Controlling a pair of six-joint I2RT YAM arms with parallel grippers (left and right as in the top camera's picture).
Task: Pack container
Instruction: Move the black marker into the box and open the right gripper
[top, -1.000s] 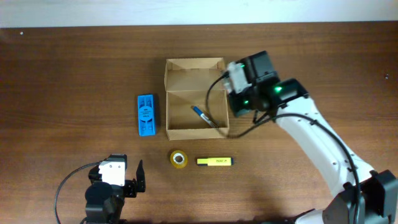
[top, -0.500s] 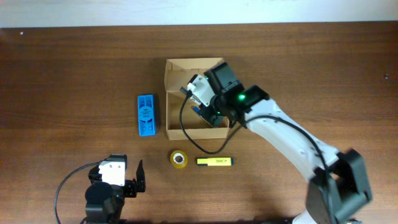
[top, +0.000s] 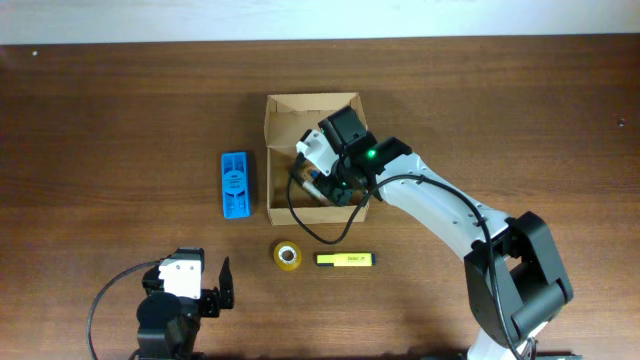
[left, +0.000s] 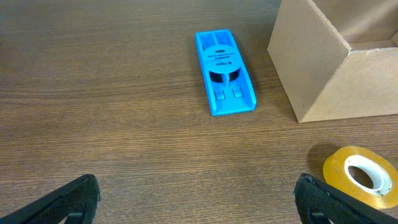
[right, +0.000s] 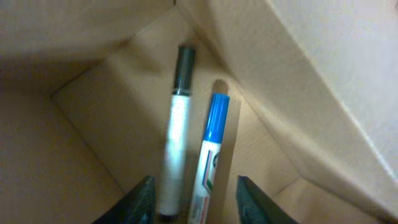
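1. Right gripper (right: 198, 202) has dropped from the 3 o'clock rim into the container (top: 268, 150), which sits mid-table.
2. Jaws apart, straddling the blue-capped marker (right: 210, 155) and black-capped marker (right: 176, 140); probably just released, though the view is tight.
3. Left gripper (left: 199, 205) parked at 7 o'clock, spread wide; tape roll (top: 288, 256) and highlighter (top: 345, 260) wait at the box's 6 o'clock.

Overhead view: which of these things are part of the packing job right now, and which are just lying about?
In the job: cardboard box; black-capped marker and blue-capped marker lying inside it; right gripper, open, down in the box.
Lying about: blue eraser block, tape roll, yellow highlighter, all outside the box, untouched, perhaps packed next; left gripper, open, holding nothing.
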